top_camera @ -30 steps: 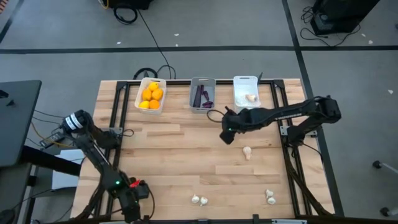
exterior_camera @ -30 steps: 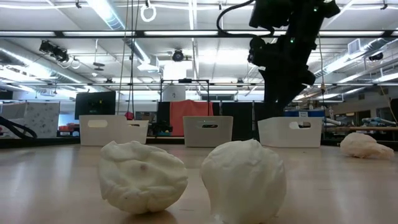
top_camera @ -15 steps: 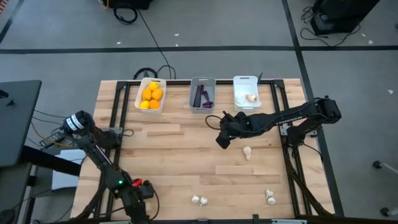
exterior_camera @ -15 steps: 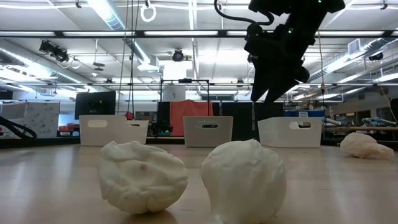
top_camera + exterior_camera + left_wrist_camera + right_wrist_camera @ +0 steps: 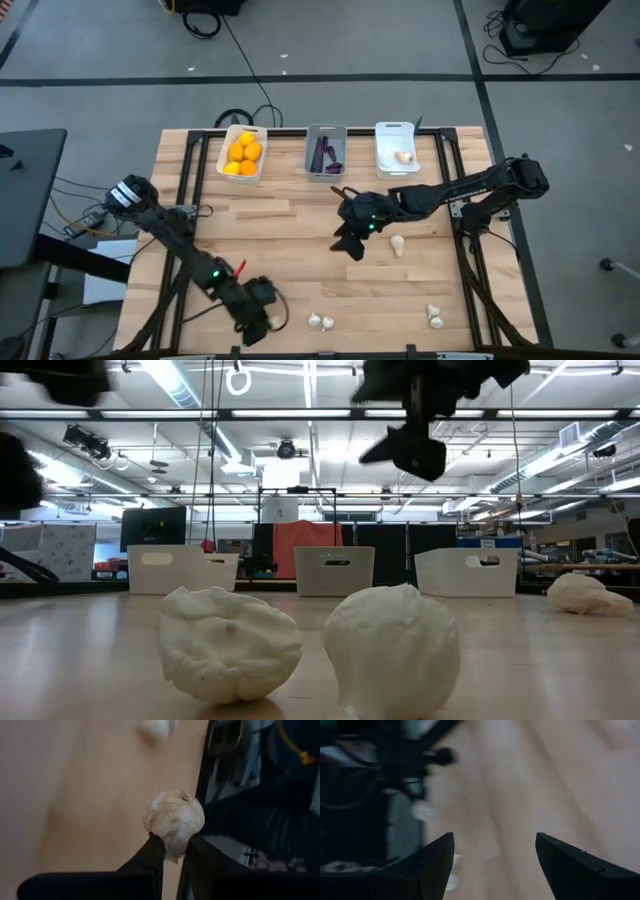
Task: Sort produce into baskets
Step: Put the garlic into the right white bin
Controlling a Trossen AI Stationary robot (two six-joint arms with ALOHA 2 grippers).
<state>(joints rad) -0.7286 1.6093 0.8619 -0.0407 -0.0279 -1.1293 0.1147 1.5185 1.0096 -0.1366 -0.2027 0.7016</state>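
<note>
My left gripper (image 5: 265, 320) is near the table's near edge, left of centre, and is shut on a whitish garlic bulb (image 5: 174, 820). My right gripper (image 5: 345, 242) is open and empty above the middle of the table; it also shows in the right wrist view (image 5: 495, 865). At the far edge stand a white basket (image 5: 226, 152) with orange fruits, a grey basket (image 5: 311, 152) with purple pieces and a white basket (image 5: 385, 158) with one bulb. Loose bulbs lie on the table: one (image 5: 397, 243) beside my right gripper, two (image 5: 320, 321) near the near edge and two (image 5: 435, 316) at the near right. My left gripper pinches the garlic bulb's lower part (image 5: 172, 851) between its two fingertips (image 5: 152, 852). Most of the bulb stands out beyond the tips. It is clear of the table.
In the low view the two near bulbs (image 5: 230, 645) (image 5: 392, 650) fill the foreground, and the three baskets (image 5: 335, 570) stand in a row behind. Black frame rails (image 5: 185, 180) run along the table's left and right sides.
My left gripper has swung from the near left corner toward the table's right along the near edge. My right gripper has moved from near the far baskets toward the table's near edge and a little left, over the middle.
</note>
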